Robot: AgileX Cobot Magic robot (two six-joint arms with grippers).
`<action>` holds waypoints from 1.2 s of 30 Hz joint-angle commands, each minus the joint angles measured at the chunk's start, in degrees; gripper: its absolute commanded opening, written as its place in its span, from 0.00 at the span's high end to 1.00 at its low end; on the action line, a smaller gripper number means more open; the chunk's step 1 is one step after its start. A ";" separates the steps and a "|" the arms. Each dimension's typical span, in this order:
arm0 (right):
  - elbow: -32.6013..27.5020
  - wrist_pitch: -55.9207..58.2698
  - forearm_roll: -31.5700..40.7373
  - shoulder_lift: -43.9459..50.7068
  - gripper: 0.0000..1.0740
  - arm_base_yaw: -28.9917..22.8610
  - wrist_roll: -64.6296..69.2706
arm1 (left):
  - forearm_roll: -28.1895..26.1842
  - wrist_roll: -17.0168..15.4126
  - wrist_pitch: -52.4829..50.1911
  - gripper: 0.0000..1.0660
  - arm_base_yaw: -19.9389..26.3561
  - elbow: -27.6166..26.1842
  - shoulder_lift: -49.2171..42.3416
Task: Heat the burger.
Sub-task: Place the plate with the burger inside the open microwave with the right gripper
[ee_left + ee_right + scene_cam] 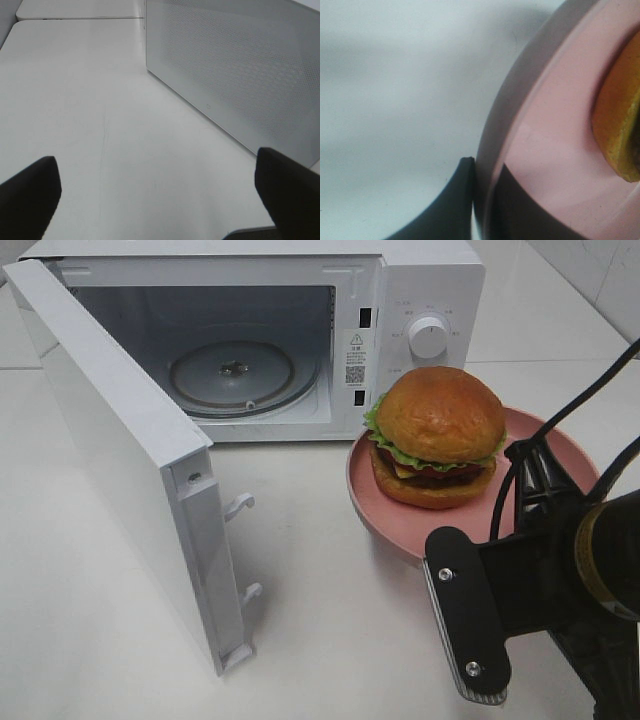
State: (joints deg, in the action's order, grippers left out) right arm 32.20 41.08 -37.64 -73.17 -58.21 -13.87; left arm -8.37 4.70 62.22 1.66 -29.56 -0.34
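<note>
The burger (pixel 437 434), with a golden-brown bun, green lettuce and a dark patty, sits on a round pink plate (pixel 372 502) held above the table by my right gripper, in front of the microwave's right side. My right gripper (pixel 527 458) is at the plate's right rim. In the right wrist view the right gripper (pixel 482 177) has one finger on each side of the plate rim (pixel 545 115), with the bun's edge (pixel 615 115) close by. My left gripper (pixel 157 177) is open and empty over bare table; it does not show in the exterior view.
The microwave door (pixel 130 440) stands wide open, swung out to the front left. The glass turntable (pixel 232 372) inside is bare. The door's perforated panel (pixel 240 75) is right of my left gripper. White table (pixel 330 640) lies in front.
</note>
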 commanded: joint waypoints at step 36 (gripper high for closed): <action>0.17 -18.33 29.05 0.74 1.00 26.87 -69.16 | -0.11 -0.46 -0.74 0.08 -0.34 0.00 -0.80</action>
State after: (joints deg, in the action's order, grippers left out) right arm 32.03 26.24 -10.43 -73.17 -31.68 -78.90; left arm -8.37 4.70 62.22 1.66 -29.56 -0.34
